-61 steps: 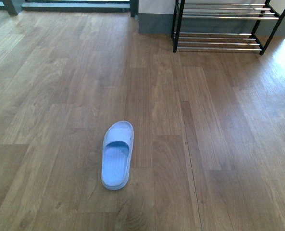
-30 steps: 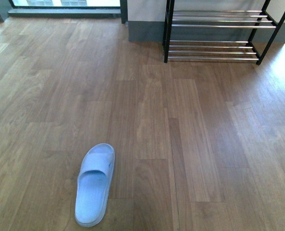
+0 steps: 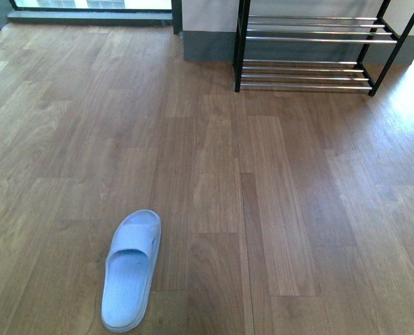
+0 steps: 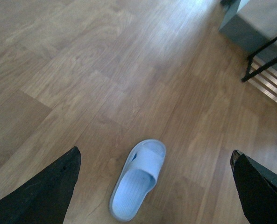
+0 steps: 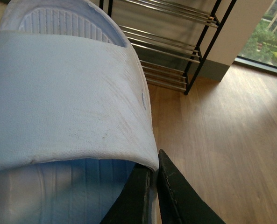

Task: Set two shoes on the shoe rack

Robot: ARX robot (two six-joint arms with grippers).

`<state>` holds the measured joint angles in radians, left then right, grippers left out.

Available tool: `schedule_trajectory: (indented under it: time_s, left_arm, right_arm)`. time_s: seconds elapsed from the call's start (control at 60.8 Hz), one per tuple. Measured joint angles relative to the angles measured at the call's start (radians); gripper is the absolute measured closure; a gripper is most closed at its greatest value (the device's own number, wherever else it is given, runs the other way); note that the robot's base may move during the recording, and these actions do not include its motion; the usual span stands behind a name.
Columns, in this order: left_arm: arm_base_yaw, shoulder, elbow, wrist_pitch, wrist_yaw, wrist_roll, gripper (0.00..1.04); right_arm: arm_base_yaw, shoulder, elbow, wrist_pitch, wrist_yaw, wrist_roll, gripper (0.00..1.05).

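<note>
The right end effector (image 5: 155, 163) is pressed onto the edge of a pale blue slipper (image 5: 68, 93) (seen very close). The left end effector (image 4: 154, 153) hangs spread wide above a second slipper (image 3: 130, 272) lying on the wooden floor (image 3: 297, 209). The shoe rack (image 3: 304, 52) stands at the floor's far side.

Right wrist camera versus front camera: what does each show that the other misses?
Only the right wrist view shows the held slipper, pale blue, pinched at its strap edge by the right gripper, plus greenery through a window. Only the front view shows the loose slipper, which lies on the wood floor well short of the rack. Both show the shoe rack and the wood floor.
</note>
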<state>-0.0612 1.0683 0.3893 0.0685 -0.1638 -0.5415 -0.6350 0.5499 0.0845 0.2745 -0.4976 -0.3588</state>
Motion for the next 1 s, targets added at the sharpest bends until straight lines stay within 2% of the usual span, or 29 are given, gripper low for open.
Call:
schedule_trajectory:
  time_s: [0.164, 0.378, 0.609, 1.003]
  left_arm:
    - [-0.043, 0.452, 0.125, 0.082, -0.001, 0.151, 0.09]
    - [-0.110, 0.886, 0.289, 0.145, -0.014, 0.356, 0.09]
    - [-0.117, 1.223, 0.465, 0.193, -0.046, 0.495, 0.09]
    - [-0.104, 1.588, 0.688, 0.269, -0.042, 0.578, 0.09]
  right_arm:
    - [0.000, 0.000, 0.000, 0.000, 0.000, 0.000, 1.03]
    - [0.000, 0.000, 0.000, 0.000, 0.000, 0.000, 1.03]
    - [0.000, 0.000, 0.000, 0.000, 0.000, 0.000, 1.03]
    - [0.000, 0.000, 0.000, 0.000, 0.000, 0.000, 1.03]
